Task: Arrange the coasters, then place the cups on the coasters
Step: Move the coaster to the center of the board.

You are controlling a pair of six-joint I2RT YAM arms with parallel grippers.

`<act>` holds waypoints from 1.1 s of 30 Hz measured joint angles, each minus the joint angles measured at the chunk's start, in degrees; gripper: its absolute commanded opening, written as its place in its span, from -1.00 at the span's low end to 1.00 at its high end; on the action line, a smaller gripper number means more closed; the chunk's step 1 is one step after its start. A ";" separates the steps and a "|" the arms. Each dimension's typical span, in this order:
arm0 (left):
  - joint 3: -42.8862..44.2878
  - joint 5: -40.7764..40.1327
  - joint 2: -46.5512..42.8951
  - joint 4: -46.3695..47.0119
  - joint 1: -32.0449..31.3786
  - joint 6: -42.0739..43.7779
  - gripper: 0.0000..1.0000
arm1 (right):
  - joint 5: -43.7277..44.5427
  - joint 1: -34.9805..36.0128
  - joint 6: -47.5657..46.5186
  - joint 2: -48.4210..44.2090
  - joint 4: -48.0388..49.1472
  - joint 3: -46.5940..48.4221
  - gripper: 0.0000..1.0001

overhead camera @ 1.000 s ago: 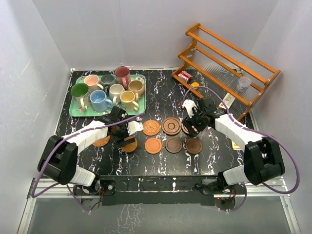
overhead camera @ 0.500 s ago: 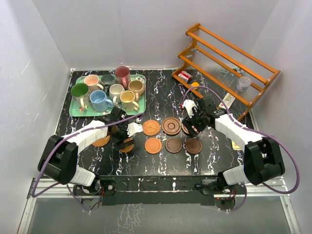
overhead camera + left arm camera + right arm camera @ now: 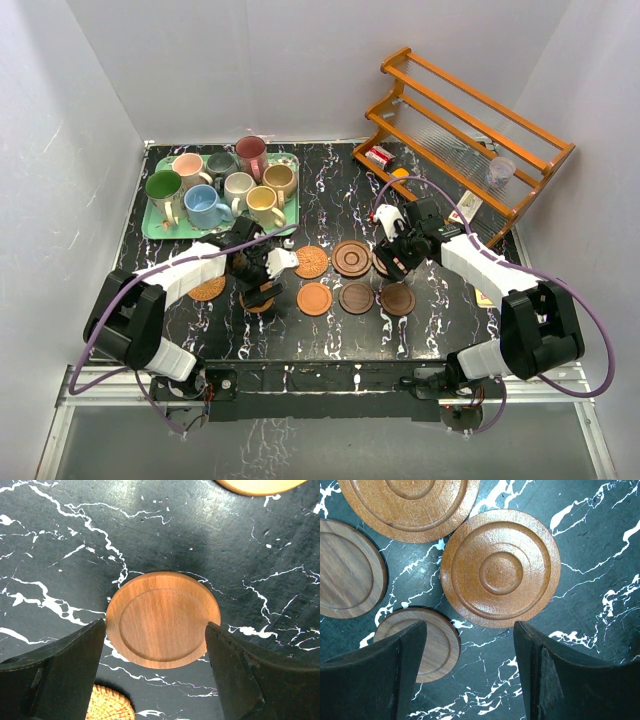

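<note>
Between the wide-spread left fingers (image 3: 75,665) lies a tan coaster (image 3: 163,619); right fingers (image 3: 385,670) wide too

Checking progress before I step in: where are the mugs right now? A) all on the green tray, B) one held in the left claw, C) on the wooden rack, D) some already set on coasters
A: the overhead view shows the mugs grouped on the green tray at the back left, while the coasters lie bare on the table and both claws stand open over coasters.
</note>
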 measured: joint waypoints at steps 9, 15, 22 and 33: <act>-0.39 0.42 0.17 1.18 -1.40 -1.09 0.59 | 0.00 0.00 0.00 0.15 0.00 -0.02 0.38; -0.90 0.42 0.13 3.54 -3.63 -2.58 0.59 | 0.00 0.00 0.00 0.15 0.00 -0.09 0.38; -1.09 0.59 0.15 5.33 -4.59 -4.33 0.58 | 0.00 0.00 0.00 0.15 -0.02 -0.09 0.37; -2.01 2.08 1.18 6.54 -5.57 -4.92 0.59 | 0.00 0.00 0.00 0.15 -0.02 -0.09 0.37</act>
